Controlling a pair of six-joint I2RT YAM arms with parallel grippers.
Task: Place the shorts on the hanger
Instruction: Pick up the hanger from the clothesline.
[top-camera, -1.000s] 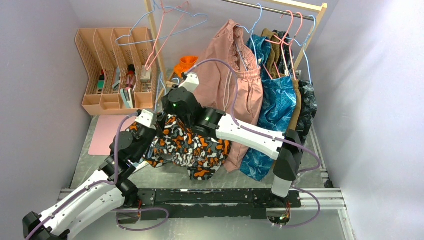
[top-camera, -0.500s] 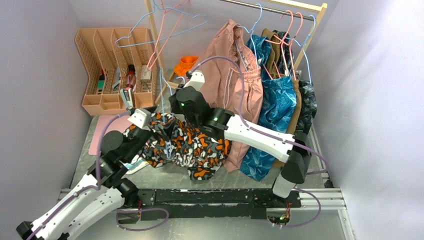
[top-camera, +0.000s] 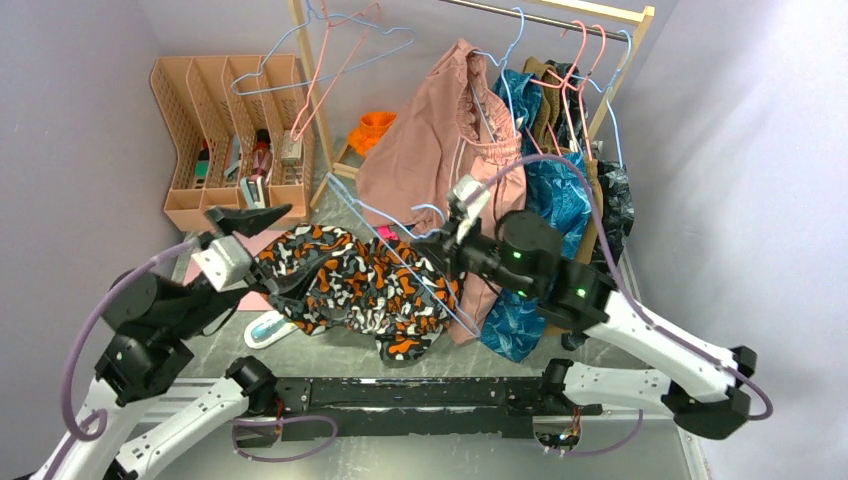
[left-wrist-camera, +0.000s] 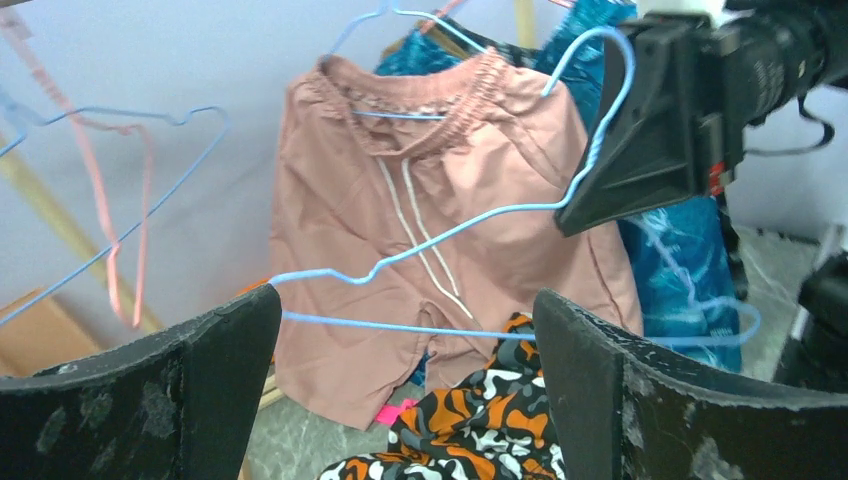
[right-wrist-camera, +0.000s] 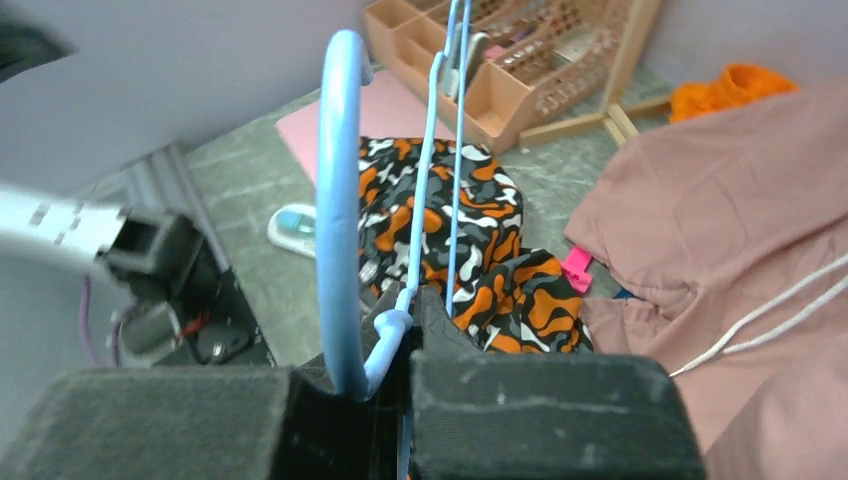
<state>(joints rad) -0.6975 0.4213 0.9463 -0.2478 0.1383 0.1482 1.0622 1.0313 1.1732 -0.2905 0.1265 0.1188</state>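
Shorts (top-camera: 360, 285) in an orange, black, white and grey blotch print lie crumpled in a heap on the grey table (top-camera: 340, 352), near the middle of the overhead view and in front of the clothes rail (top-camera: 540, 15). None of the fabric is threaded onto a hanger.

The light-blue hanger (right-wrist-camera: 338, 200) is held in the air by the right tool (right-wrist-camera: 405, 345), whose fingers are pressed together on the twisted wire neck just below the curved hook. From the overhead camera the thin triangular frame slants across the right half of the shorts, reaching toward the back left. Whether the wire touches the fabric cannot be told.

The left tool (top-camera: 272, 250) hovers at the left edge of the heap with its two black fingers (left-wrist-camera: 210, 390) spread wide and nothing between them. Its wrist camera looks through that gap at the hanger, the top of the shorts below it, and a dusty-pink garment (left-wrist-camera: 440, 200) hanging behind on another blue hanger.

A blue leaf-print garment (top-camera: 550, 200) hangs to the right of the pink one. At the back left stands a peach desk organiser (top-camera: 230, 130), with a pink mat (top-camera: 205, 270) in front of it. A small white and blue object (top-camera: 265, 328) lies just beside the near left edge of the shorts.
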